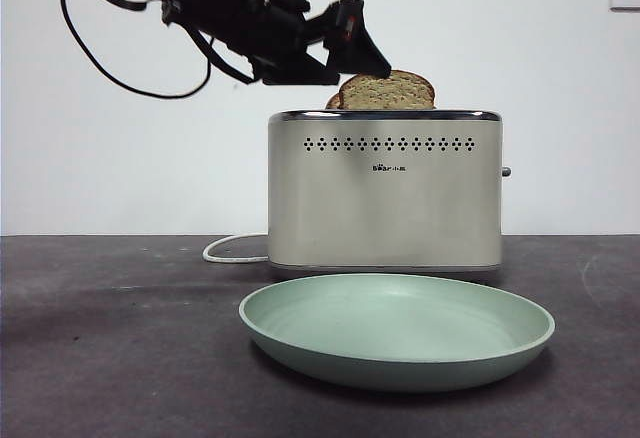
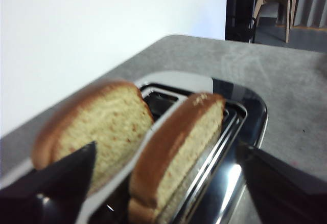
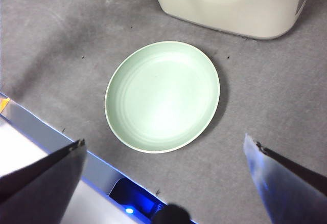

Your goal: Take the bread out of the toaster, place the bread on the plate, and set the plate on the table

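The cream toaster [image 1: 385, 198] stands on the table [image 1: 120, 358] with the bread [image 1: 388, 90] sticking up from its front slot. My left gripper [image 1: 370, 63] reaches in from the upper left and hangs open just above the toaster's middle. In the left wrist view its jaws straddle the bread [image 2: 176, 147] without touching it. The mint green plate [image 1: 400, 353] lies on the table in front of the toaster. My right gripper [image 3: 164, 141] hovers open high above the plate [image 3: 110, 98], holding nothing.
A second slice [image 2: 97, 127] stands in the back slot, close beside the bread. The toaster's white cord [image 1: 235, 248] trails off to the left behind it. A pale raised edge with a blue light [image 3: 127, 208] borders the table near the right arm.
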`<state>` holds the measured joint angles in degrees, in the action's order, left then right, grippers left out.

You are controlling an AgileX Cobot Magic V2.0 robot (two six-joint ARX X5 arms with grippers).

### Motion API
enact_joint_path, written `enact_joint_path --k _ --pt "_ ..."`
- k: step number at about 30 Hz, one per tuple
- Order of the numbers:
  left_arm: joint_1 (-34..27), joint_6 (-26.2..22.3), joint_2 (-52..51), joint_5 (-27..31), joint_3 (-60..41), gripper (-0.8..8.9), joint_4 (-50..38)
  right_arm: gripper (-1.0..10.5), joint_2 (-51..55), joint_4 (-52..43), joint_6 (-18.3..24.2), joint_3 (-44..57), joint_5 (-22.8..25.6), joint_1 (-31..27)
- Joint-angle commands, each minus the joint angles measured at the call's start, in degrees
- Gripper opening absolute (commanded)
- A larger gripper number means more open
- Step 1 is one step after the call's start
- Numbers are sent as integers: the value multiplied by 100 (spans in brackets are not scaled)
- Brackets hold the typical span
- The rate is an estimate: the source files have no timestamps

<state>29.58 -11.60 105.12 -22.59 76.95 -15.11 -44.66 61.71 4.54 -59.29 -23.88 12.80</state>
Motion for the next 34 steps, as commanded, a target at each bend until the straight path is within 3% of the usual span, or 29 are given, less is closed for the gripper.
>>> enact_joint_path --k 1,3,8,13,24,34 --pt "72 -66 173 9 4 430 -4 523 4 -7 44 -7 -7 17" --pt "105 -66 175 13 4 384 -2 523 4 -2 44 -7 -7 17" --pt "188 -39 175 26 4 96 -219 523 4 11 44 -7 -7 17" --pt "229 -11 173 20 4 -11 -326 523 4 52 44 -7 -4 17" --pt "179 -17 -122 24 17 -8 -411 523 4 55 44 -7 0 17" --pt "177 -20 -1123 35 35 -8 -219 523 4 50 44 -7 2 17"
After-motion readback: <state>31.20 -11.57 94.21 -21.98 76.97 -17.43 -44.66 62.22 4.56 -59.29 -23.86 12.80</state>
